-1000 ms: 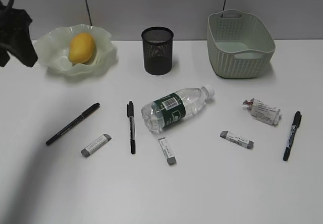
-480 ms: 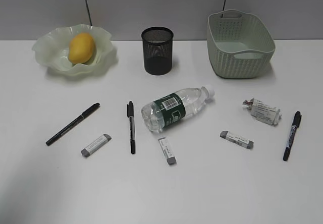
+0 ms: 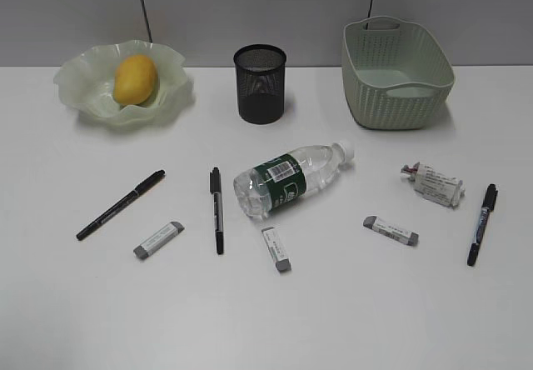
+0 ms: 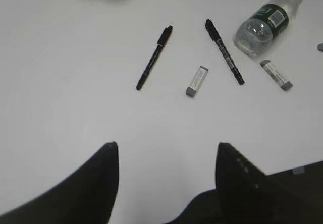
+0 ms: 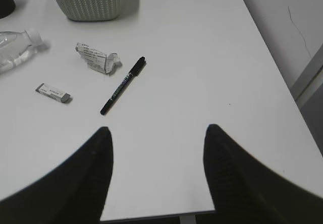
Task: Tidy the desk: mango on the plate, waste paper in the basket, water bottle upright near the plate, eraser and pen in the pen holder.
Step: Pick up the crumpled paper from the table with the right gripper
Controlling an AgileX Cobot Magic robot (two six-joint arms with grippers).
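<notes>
We see the mango [image 3: 135, 79] already in the plate [image 3: 83, 74] at upper left, so that step looks done. Both pincers, the left gripper [image 4: 165, 156] and right gripper [image 5: 157, 141], hang spread and empty above the desk [image 3: 350, 303]. We judge the next move is the waste paper [image 3: 436, 185], right of centre, bound for the basket [image 3: 398, 95] at upper right.
</notes>
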